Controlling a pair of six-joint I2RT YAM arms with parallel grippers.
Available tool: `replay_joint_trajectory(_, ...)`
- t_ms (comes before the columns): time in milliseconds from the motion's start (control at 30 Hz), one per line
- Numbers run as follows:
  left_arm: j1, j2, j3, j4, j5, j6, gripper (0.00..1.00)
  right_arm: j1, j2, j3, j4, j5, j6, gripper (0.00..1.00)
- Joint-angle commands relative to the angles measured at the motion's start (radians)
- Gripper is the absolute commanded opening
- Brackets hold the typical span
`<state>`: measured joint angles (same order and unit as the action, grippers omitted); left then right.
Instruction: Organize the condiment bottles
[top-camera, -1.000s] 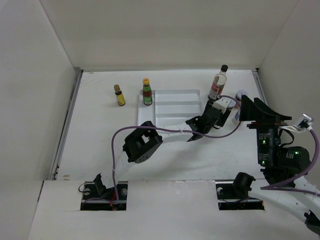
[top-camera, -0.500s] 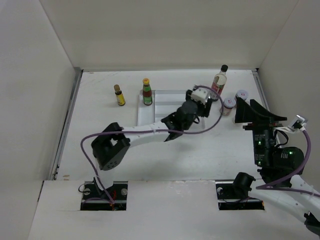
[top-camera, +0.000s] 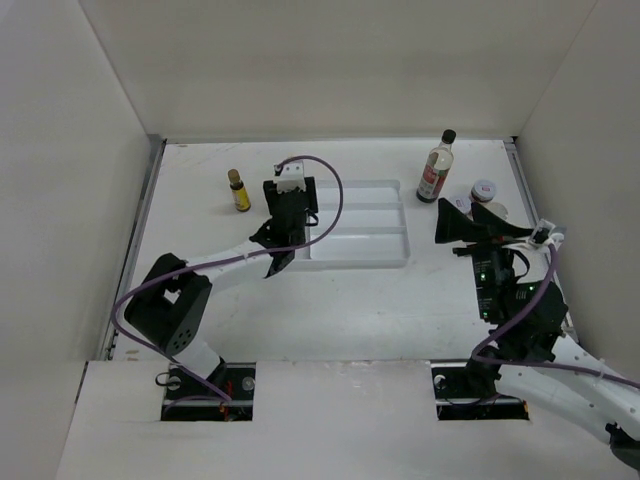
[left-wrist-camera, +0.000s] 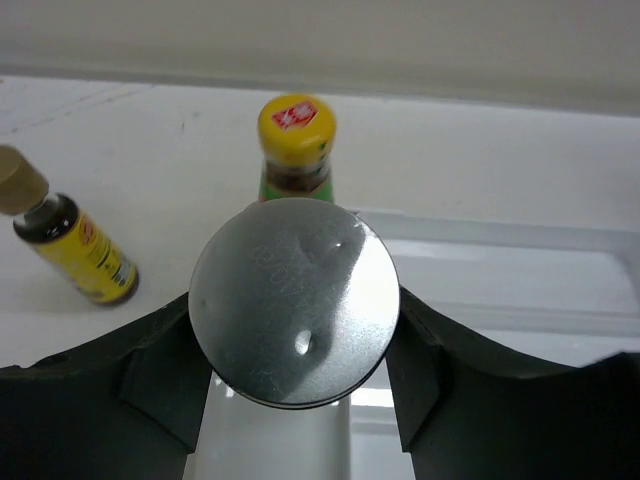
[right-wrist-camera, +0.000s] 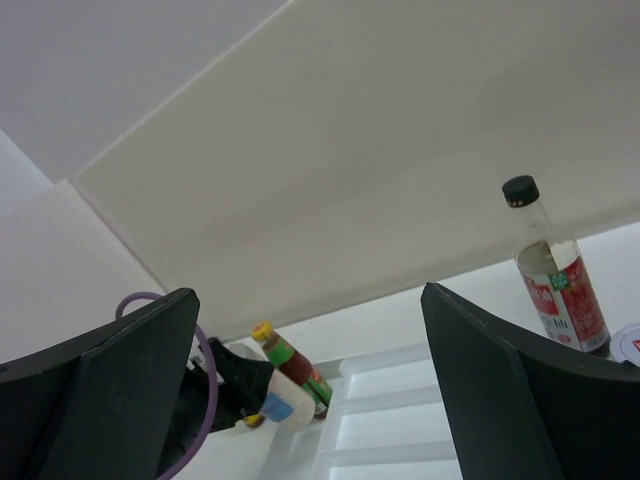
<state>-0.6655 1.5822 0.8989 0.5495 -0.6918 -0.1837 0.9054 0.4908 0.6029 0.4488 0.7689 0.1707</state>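
Observation:
My left gripper is shut on a white shaker with a silver top, held over the left end of the white tray. The shaker also shows in the right wrist view. The yellow-capped red sauce bottle stands just beyond it, hidden by the gripper in the top view. The tiny brown bottle stands to the left. The tall clear black-capped bottle and a white-lidded jar stand at the right. My right gripper is open and empty.
The tray's divided slots hold nothing that I can see. White walls close in the table at the back and on both sides. The second shaker does not show, and the second jar is partly hidden by my right gripper in the top view.
My left arm swung from the tray's right side to its left end, carrying the shaker. My right gripper moved left, toward the tray's right edge.

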Motion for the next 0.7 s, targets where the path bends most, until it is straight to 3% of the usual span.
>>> replay_joint_trajectory(0,0.016,-0.090,-0.034,0.052,-0.028,-0.074,0.37,-0.018,0.012,-0.014,0.033,-0.022,0.023,1.00)
replay_joint_trajectory(500,0.042,0.044,-0.063,0.063,0.034,-0.145,0.44,-0.124,0.080,-0.089,0.018,-0.123,0.127,1.00)
replay_joint_trajectory(600,0.040,0.058,-0.055,0.056,0.034,-0.145,0.53,-0.138,0.092,-0.088,0.010,-0.146,0.138,1.00)
replay_joint_trajectory(667,0.039,0.053,-0.057,0.047,0.031,-0.145,0.66,-0.144,0.092,-0.089,0.008,-0.148,0.147,1.00)
